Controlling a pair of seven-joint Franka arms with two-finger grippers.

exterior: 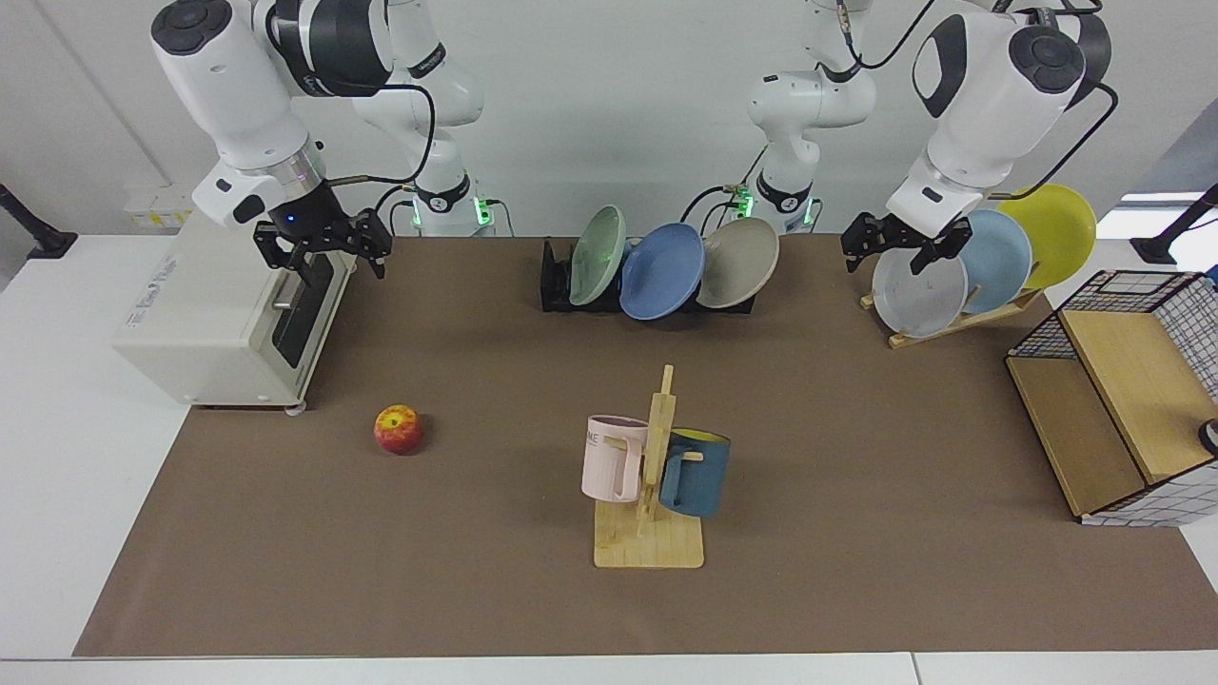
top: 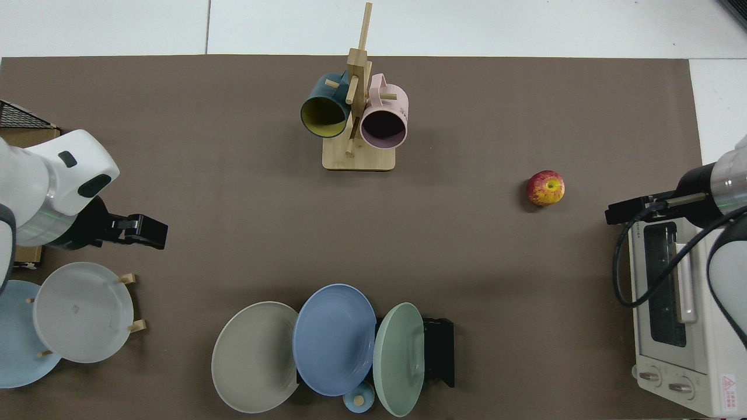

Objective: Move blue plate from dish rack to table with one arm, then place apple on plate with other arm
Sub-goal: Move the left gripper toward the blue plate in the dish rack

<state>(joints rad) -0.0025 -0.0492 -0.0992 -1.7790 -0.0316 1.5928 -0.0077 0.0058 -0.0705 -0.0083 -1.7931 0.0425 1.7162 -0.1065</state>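
table (exterior: pixel 57 495) | brown mat (exterior: pixel 856 571) | on mat: apple (exterior: pixel 398 429), dish rack (exterior: pixel 555 278), mug stand (exterior: pixel 649 546)

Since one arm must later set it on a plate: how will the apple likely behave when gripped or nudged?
The apple is round and lies free on the mat, so a nudge would probably roll it. Its skin looks smooth, so two narrow fingers might slip unless centred. It seems firm, unlikely to squash.

toaster oven (exterior: pixel 224 319), mug stand (exterior: pixel 652 495) – two mugs, wire basket (exterior: pixel 1123 390)
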